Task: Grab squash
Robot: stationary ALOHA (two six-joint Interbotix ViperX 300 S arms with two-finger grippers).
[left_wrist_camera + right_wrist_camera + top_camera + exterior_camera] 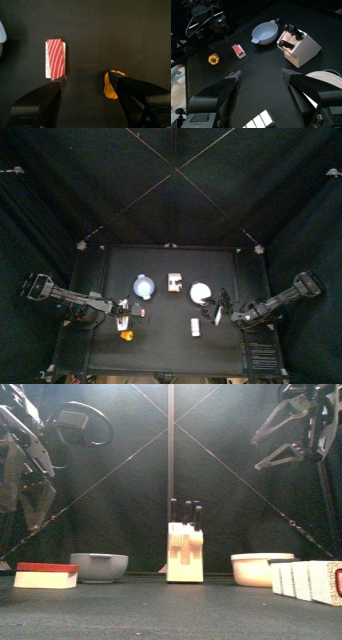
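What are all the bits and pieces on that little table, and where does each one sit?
squash: one, yellow-orange, near the table's front-left corner
red block: one, red striped top with pale sides, beside the squash
bowl: one, pale blue-grey, left of the table's middle
knife block: one, white with black handles sticking up, middle of the table
white dish: one, white and round, right of the knife block
white box: one, white with dark lines, front right
table: one, black, inside black curtains
left hand: one, black, open, above the squash and red block
right hand: one, black, open, raised over the table's right side
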